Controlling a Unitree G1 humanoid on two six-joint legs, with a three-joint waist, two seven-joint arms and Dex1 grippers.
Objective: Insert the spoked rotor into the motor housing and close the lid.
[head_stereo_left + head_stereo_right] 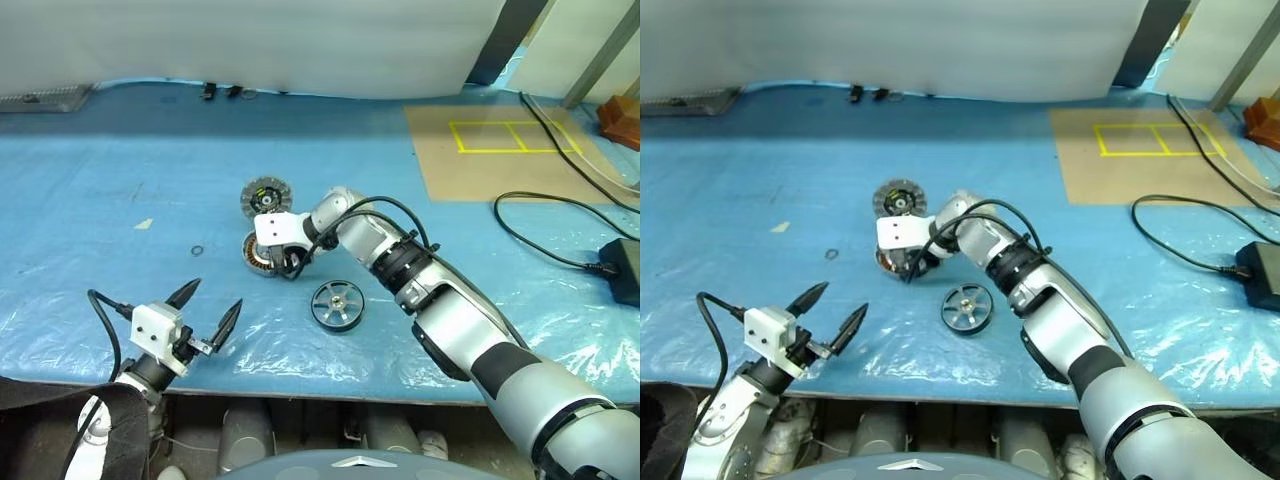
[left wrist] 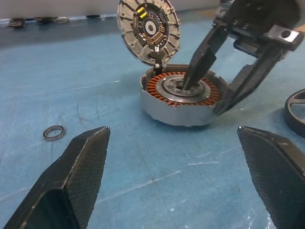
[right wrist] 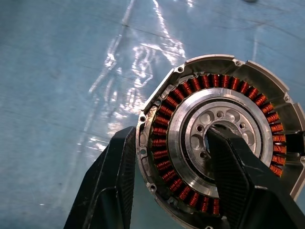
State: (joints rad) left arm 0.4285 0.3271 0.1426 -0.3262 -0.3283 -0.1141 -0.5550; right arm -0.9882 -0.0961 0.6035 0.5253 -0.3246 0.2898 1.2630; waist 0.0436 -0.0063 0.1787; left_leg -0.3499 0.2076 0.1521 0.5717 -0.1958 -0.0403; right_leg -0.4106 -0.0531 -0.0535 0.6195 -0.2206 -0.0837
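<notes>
The right gripper [image 3: 167, 186] pinches the round silver motor housing's [image 2: 178, 98] wall, holding it steady. The shiny spoked rotor [image 1: 337, 305] waits at five o'clock. The left gripper [image 1: 207, 308] hangs wide apart.

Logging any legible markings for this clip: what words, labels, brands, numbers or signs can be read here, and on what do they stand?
No readable text in any view.
Lid: its circuit face carries small yellow parts and tiny marks, too small to read.
Brown board: yellow taped rectangles only, no writing.
Motor housing, spoked rotor and small ring: no markings visible.
</notes>
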